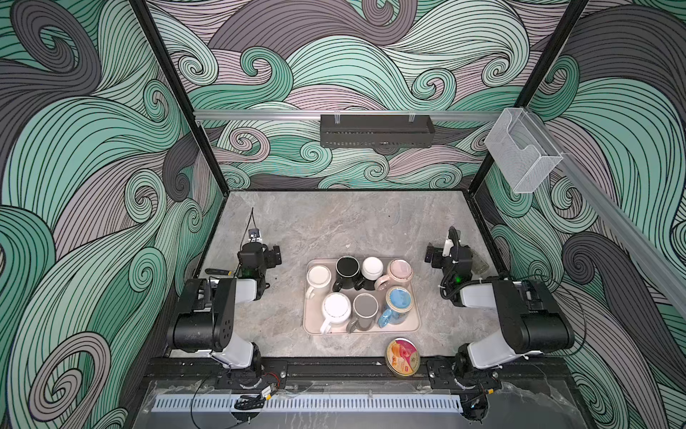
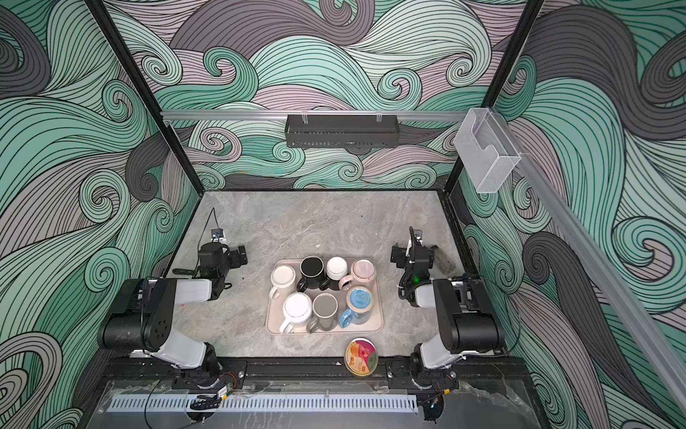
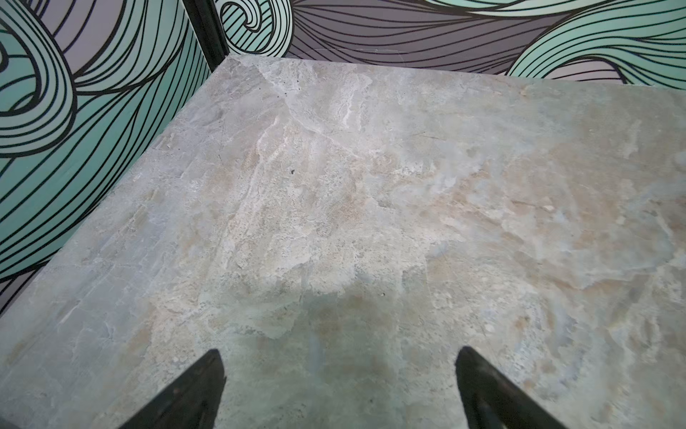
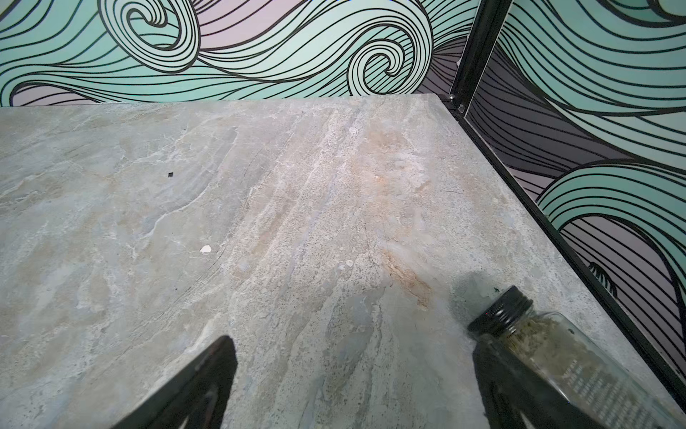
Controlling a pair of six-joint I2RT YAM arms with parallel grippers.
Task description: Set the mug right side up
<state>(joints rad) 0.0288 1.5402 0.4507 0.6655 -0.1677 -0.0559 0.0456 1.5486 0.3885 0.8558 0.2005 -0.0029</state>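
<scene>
- Mugs [image 2: 324, 307]: seven are sitting packed in two rows on a beige tray [image 1: 410, 328] at mid-table, seen in both top views.
- Back row: cream mug [image 1: 318, 278], black mug [image 1: 347, 268], black-and-white mug [image 1: 372, 268], pink mug [image 1: 400, 273].
- Front row: white mug [image 1: 336, 307], grey mug [image 1: 365, 308], blue mug [image 1: 399, 300].
- From overhead I cannot tell which mug is standing mouth down.
- The left gripper [image 1: 276, 256] is hanging over bare table [image 1: 334, 223], well apart from the tray on its left side. The right gripper [image 1: 430, 256] is doing the same on the tray's right side. Neither is touching a mug.
- A round tub [image 1: 402, 356] with an orange-and-pink lid is sitting near the front edge of the table, just in front of the tray.
- Left wrist view: both fingertips [image 3: 208, 379] are showing spread wide, with only marbled tabletop between them. The gripper is holding nothing.
- Right wrist view: the fingertips [image 4: 215, 367] are likewise standing wide apart and gripping nothing. A glass jar [image 4: 557, 353] with a black cap is lying on its side just beside the outer finger, near the table's side edge. I cannot tell whether they are touching.
</scene>
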